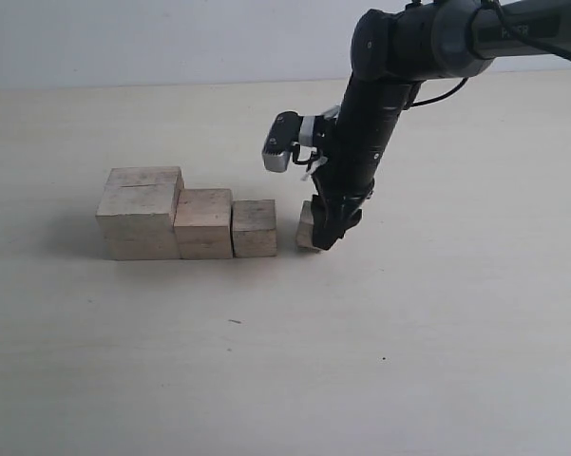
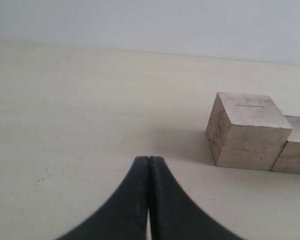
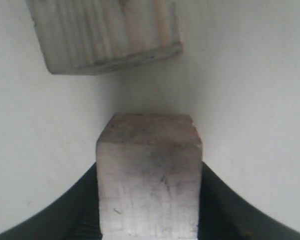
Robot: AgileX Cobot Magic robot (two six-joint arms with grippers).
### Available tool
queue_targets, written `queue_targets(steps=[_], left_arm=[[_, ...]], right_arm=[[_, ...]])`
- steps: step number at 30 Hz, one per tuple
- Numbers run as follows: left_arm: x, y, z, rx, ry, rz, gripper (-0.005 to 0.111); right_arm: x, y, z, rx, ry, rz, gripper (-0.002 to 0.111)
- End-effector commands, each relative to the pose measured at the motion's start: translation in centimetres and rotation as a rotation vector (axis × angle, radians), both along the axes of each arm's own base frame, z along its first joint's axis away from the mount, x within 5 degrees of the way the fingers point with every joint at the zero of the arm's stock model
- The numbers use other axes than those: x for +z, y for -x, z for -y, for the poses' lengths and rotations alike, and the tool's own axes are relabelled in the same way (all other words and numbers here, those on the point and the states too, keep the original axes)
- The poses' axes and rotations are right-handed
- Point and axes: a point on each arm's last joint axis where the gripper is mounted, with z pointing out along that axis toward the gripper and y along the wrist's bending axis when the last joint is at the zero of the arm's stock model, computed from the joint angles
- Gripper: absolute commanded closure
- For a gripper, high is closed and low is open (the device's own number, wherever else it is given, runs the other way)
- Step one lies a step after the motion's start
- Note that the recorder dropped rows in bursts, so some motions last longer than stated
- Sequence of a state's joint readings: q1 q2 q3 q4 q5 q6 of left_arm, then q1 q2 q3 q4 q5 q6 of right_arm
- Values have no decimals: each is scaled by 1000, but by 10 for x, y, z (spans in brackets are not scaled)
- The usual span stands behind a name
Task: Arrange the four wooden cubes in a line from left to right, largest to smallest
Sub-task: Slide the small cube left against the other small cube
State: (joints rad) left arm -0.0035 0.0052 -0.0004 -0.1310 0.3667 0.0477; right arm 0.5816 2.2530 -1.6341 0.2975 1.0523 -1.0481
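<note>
While the right gripper [image 1: 327,236] clamps the smallest cube [image 1: 307,224] low over the table [image 1: 266,361], just beside the third cube [image 1: 255,228] with a gap showing, the largest cube [image 1: 141,214] and second cube [image 1: 203,223] continue the touching row beyond. Left gripper [image 2: 149,162] off to the side, jaws pressed together on nothing. Risk: the held cube looks skewed to the row, so released like this it may land crooked or knock the third cube out of line.
</note>
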Motion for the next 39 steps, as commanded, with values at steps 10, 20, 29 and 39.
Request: queue_targets(steps=[10, 20, 29, 39], left_arm=[[1, 0, 0, -7, 3, 13, 107], [1, 0, 0, -7, 3, 13, 107], [1, 0, 0, -7, 3, 13, 107], [1, 0, 0, -7, 3, 13, 107]], right_arm=[[3, -4, -5, 120, -77, 82, 93], [2, 0, -12, 150, -54, 103, 93], [2, 1, -14, 131, -78, 89, 93], [2, 2, -14, 133, -76, 78, 93]])
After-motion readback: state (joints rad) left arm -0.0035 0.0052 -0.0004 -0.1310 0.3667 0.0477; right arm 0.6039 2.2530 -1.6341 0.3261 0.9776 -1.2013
